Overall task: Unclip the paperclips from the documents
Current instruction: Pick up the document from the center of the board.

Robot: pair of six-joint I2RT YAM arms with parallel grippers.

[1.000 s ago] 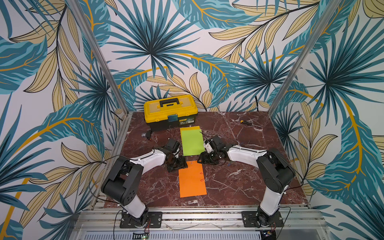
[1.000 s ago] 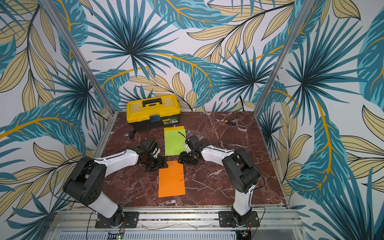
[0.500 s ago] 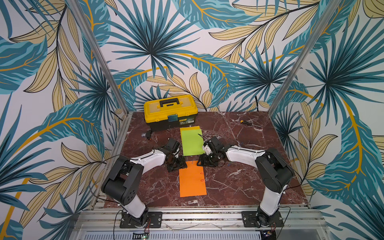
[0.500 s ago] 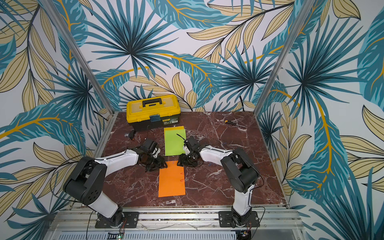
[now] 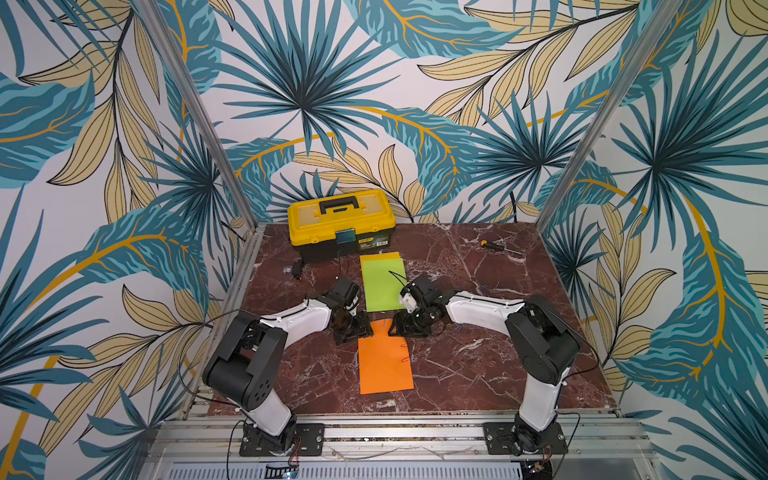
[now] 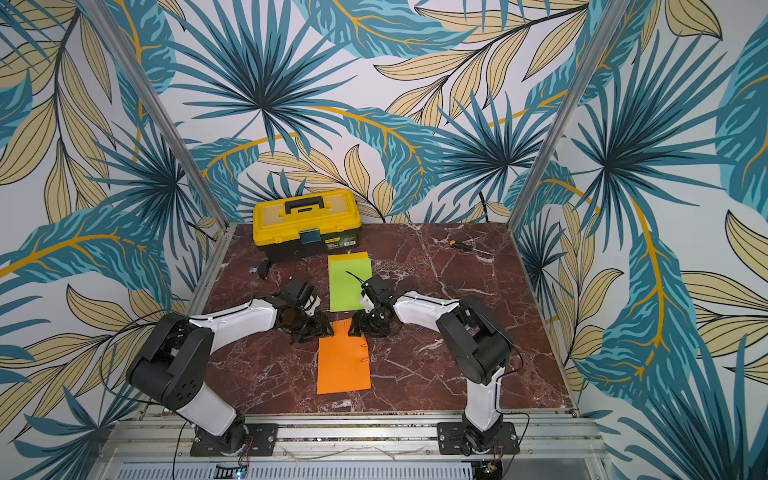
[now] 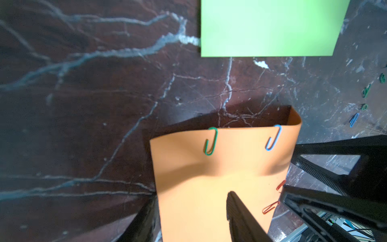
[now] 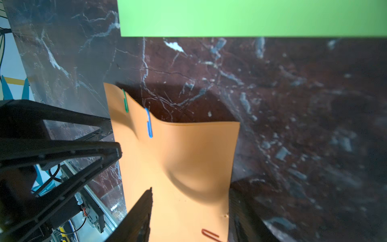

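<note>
The orange document [image 5: 384, 365] lies at the front middle, its far end raised and buckled between my two grippers. On that far edge sit a green paperclip [image 7: 210, 141] and a blue paperclip [image 7: 273, 138]; two red ones [image 5: 403, 353] clip its right edge. My left gripper [image 7: 191, 201] stands open at the far left corner, one finger on top of the sheet, the other at its edge. At the far right corner my right gripper [image 8: 190, 188] is open the same way. Behind lies the lime green document [image 5: 382, 284] on a yellow one [image 5: 380, 255].
A yellow-and-black toolbox [image 5: 340, 222] stands at the back, just behind the sheets. A small screwdriver [image 5: 492, 246] lies at the back right. Loose paperclips [image 7: 354, 120] are scattered on the marble to the right of the sheets. A small black object [image 5: 297, 270] lies back left.
My left gripper's jaws have narrowed a little around the orange sheet's corner. The right gripper has edged slightly toward the front at the sheet's far end.
</note>
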